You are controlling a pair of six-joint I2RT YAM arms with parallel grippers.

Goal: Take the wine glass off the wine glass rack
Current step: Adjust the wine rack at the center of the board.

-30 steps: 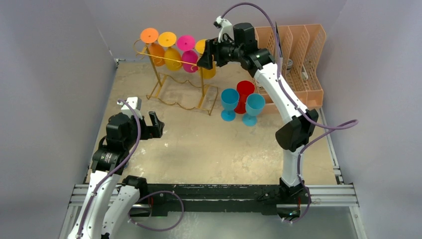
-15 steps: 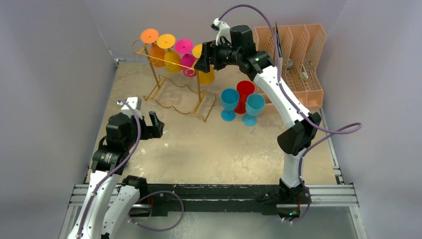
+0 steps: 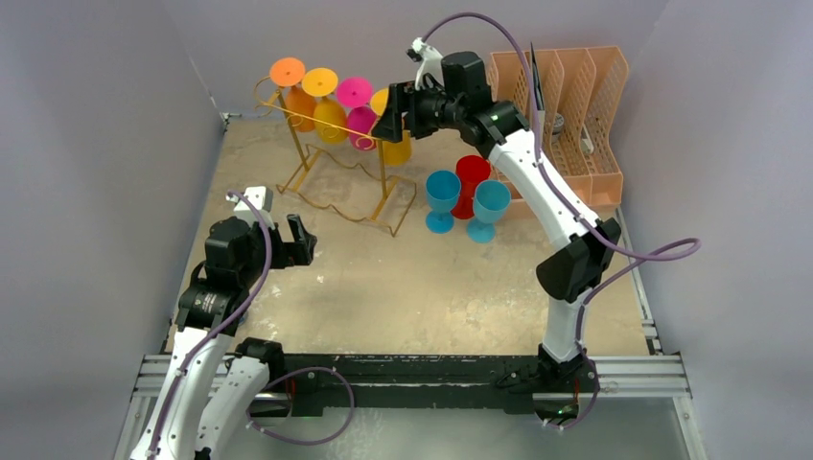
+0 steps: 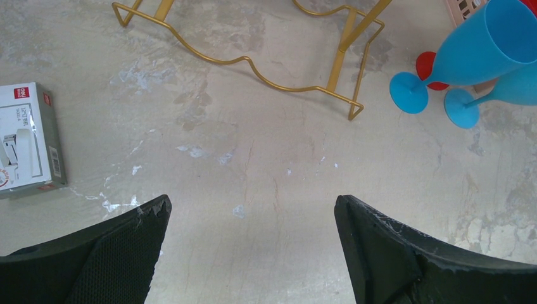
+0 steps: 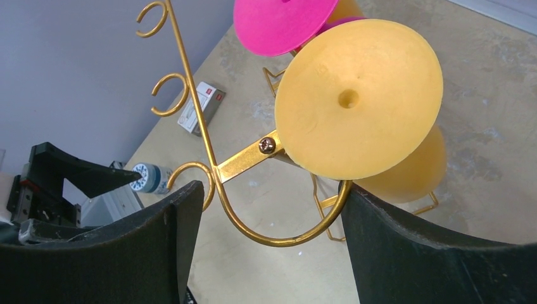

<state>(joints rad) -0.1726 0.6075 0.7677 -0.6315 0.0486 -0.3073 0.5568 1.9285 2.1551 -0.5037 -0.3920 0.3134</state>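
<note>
As right hand (image 5: 272, 189) gapes, yellow wine glass (image 5: 358, 98) hangs on rack (image 5: 244, 161).

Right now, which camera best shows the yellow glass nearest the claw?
Right wrist: the yellow glass fills it, foot and bowl clear. The top view shows it small, partly behind the right gripper. The left wrist view shows the rack's base but not the yellow glass.
</note>
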